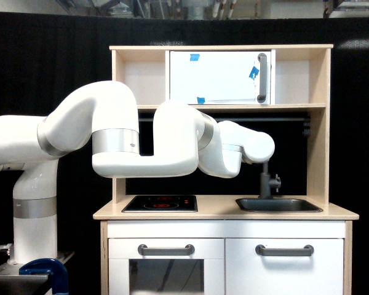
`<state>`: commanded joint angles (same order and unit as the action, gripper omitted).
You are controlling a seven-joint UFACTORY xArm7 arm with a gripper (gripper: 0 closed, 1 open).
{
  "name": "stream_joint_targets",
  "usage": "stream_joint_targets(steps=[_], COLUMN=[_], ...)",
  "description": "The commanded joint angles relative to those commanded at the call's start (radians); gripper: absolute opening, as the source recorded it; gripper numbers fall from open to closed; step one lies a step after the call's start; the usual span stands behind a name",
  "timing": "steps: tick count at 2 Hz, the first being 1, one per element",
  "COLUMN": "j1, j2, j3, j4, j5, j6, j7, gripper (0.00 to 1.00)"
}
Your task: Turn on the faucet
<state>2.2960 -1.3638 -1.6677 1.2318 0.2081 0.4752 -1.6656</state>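
Seemingly faucet (pixel 265 183) just below hidden gripper.

Bright, even overhead light, sharp focus, soft glare on the white arm (pixel 141 144)
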Motion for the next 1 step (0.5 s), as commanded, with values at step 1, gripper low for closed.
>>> stream_joint_targets(steps=[1], j1=[0.015], j2=[-0.017], j3=[-0.007], j4=[0.058], j5=[-0.033], j6=[0.040], j7=[0.019], gripper=[1.00])
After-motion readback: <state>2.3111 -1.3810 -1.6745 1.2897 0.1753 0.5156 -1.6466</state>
